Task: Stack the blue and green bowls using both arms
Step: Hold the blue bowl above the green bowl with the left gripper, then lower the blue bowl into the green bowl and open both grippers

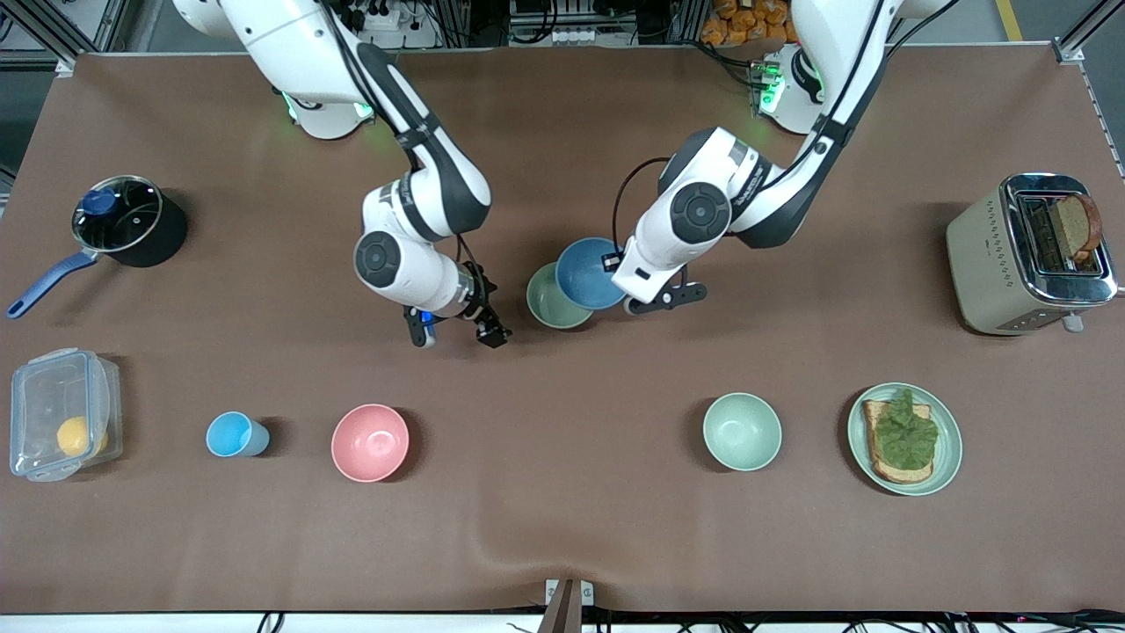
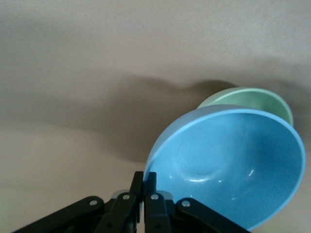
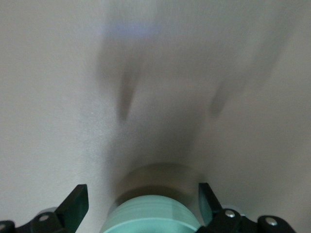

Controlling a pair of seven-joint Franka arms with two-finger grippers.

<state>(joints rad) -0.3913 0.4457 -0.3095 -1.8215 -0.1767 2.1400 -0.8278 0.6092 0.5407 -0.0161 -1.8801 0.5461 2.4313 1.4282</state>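
While the wide brown tabletop (image 1: 562,527) carries everything, the green bowl (image 1: 545,303) is seen resting on it between the two arms. The blue bowl (image 1: 587,272) is held tilted over the green bowl, pinched at its rim by the left end effector (image 2: 144,187), likely so it can be lowered in. The right end effector (image 1: 457,334) is spread open beside the green bowl, holding nothing.

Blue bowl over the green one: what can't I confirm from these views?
- Whether the blue bowl touches the green bowl: their overlap hides it in the front and left wrist views.
- Left gripper: partly hidden under its wrist in the front view.
- Green bowl in the right wrist view: cut off by the edge.
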